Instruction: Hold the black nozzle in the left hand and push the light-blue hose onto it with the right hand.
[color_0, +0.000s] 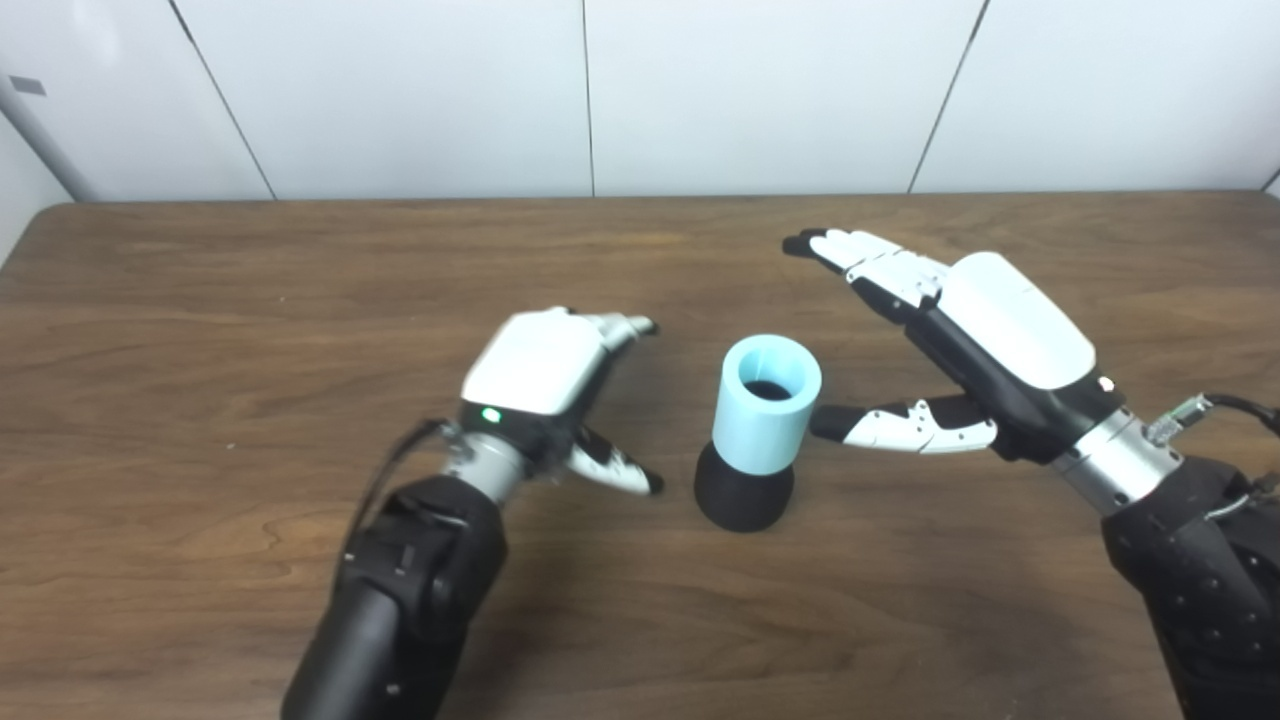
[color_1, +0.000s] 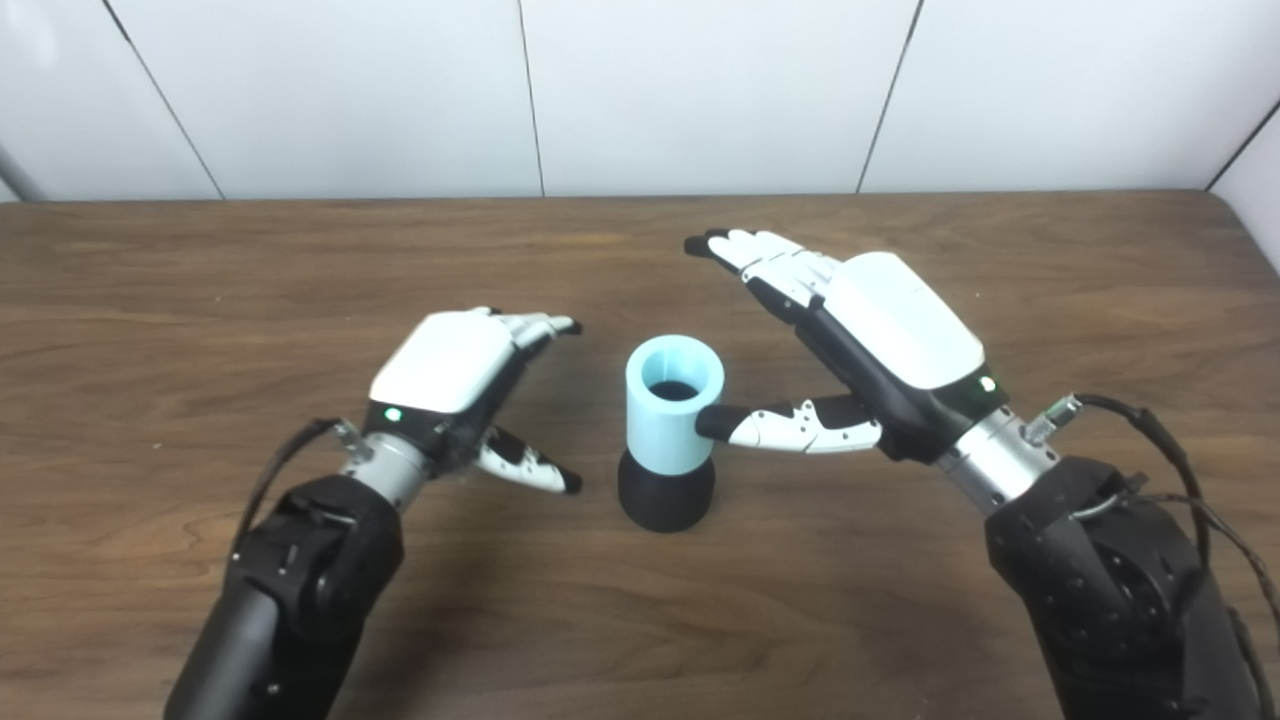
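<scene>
White panel wall behind, brown wood surface (color_0: 250, 300) carrying everything. Light-blue hose (color_0: 766, 403) sitting upright on black nozzle (color_0: 744, 492), already seated over it, long axis vertical, standing mid-surface between both hands. Left hand (color_0: 545, 375) hovering just left of nozzle, fingers spread wide, holding nothing. Right hand (color_0: 985, 340) hanging to right, fingers splayed wide, thumb tip reaching almost to hose wall, contact unclear. Right hand nearer. Push looking done, hands seeming released.

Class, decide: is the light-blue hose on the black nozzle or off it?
On. The light-blue hose stands upright over the black nozzle, whose flared base shows below.
</scene>
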